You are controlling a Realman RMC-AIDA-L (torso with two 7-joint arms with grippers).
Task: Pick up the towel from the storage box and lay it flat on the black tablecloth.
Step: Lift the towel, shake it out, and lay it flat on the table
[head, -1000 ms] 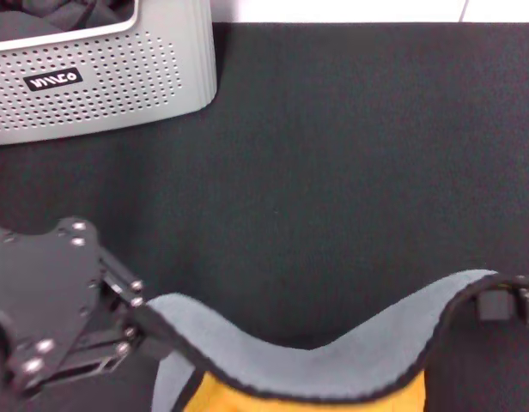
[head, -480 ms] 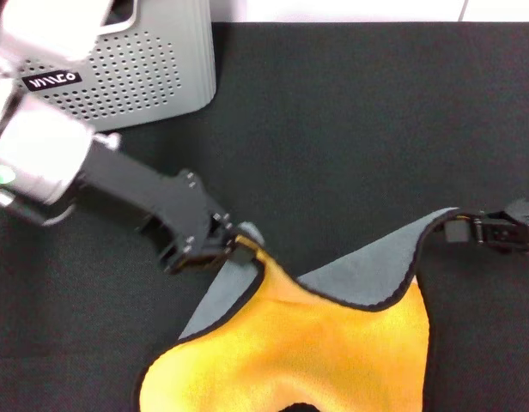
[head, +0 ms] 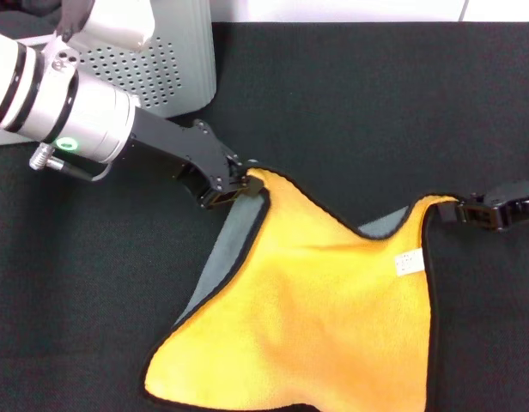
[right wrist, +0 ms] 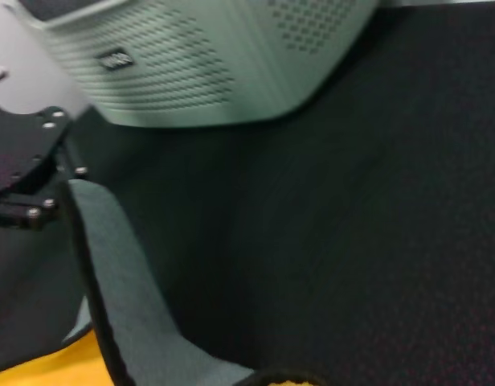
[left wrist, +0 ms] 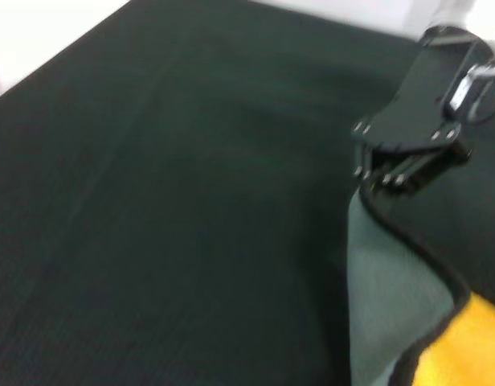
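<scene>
Now the towel (head: 316, 318) hangs yellow-face up over the black tablecloth (head: 350, 103), stretched between the clamped left gripper (head: 237, 184) at 10 o'clock and clamped right gripper (head: 458, 211) at 3. Held edge runs left-right; storage box (head: 183, 77) sits at 11.

I see the towel (head: 316, 318) yellow-orange on top, grey-green underside along its left fold, dark edge trim, small white tag, the black tablecloth (head: 350, 112) finely textured, the storage box (head: 174, 64) light grey, perforated walls.
</scene>
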